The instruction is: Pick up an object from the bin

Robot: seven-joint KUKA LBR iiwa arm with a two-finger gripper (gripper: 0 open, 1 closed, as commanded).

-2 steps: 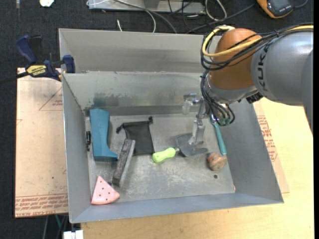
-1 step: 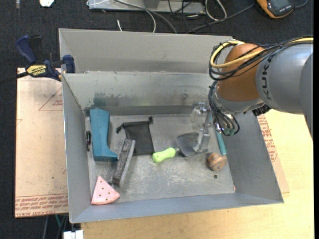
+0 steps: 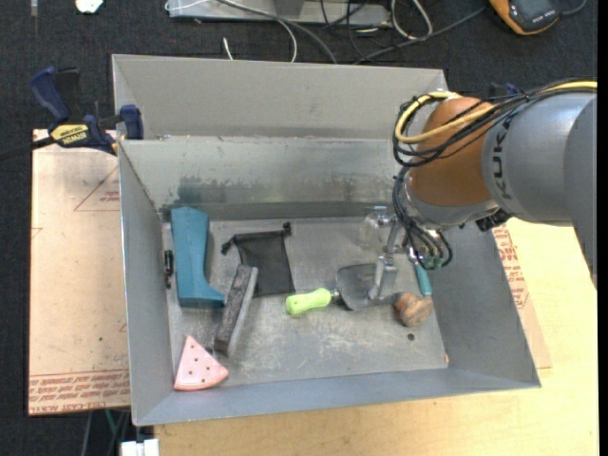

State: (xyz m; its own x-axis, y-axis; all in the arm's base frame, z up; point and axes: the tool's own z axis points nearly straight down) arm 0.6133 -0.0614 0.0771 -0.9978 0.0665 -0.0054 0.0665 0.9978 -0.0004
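Gripper [image 3: 385,275] low at scoop [image 3: 348,289] head, likely chosen as clear grasp site. Grip state: cannot tell. Lump [image 3: 413,308] right of scoop.

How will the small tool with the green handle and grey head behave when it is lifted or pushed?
The tool looks rigid, so it should keep its shape. If it is held by its grey head, next to the gripper, the far end would probably droop. Its rounded green handle may roll or slip if pushed.
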